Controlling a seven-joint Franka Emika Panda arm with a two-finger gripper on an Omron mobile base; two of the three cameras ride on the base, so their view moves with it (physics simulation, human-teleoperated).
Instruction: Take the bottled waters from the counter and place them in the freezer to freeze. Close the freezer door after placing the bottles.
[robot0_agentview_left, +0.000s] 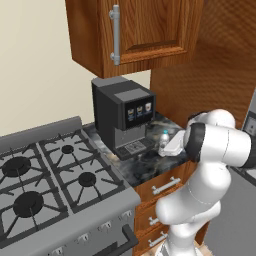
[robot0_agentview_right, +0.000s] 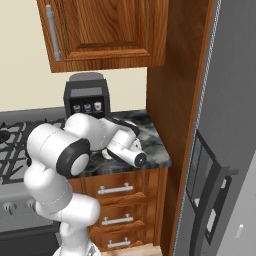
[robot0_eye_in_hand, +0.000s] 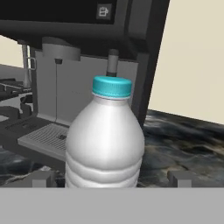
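One bottled water (robot0_eye_in_hand: 106, 142), opaque white plastic with a teal cap (robot0_eye_in_hand: 112, 86), stands upright on the dark marbled counter (robot0_eye_in_hand: 188, 142) in front of the coffee machine. My gripper (robot0_eye_in_hand: 111, 179) is open. Its two fingertips (robot0_eye_in_hand: 43, 178) flank the bottle's lower body, with a gap on each side. From the left base view the same bottle (robot0_agentview_left: 164, 137) shows just past my white hand, on the counter (robot0_agentview_left: 142, 170). In the right base view my forearm hides it. The light-grey freezer (robot0_agentview_right: 227, 115) stands at the right, and I cannot see whether its door is ajar.
The black coffee machine (robot0_agentview_left: 122, 117) with its drip tray (robot0_eye_in_hand: 43, 138) stands close behind the bottle. A grey gas stove (robot0_agentview_left: 45, 185) lies to the left. A tall wooden side panel (robot0_agentview_right: 175, 115) separates the counter (robot0_agentview_right: 155, 147) from the freezer. Wooden wall cabinets (robot0_agentview_left: 135, 30) hang overhead.
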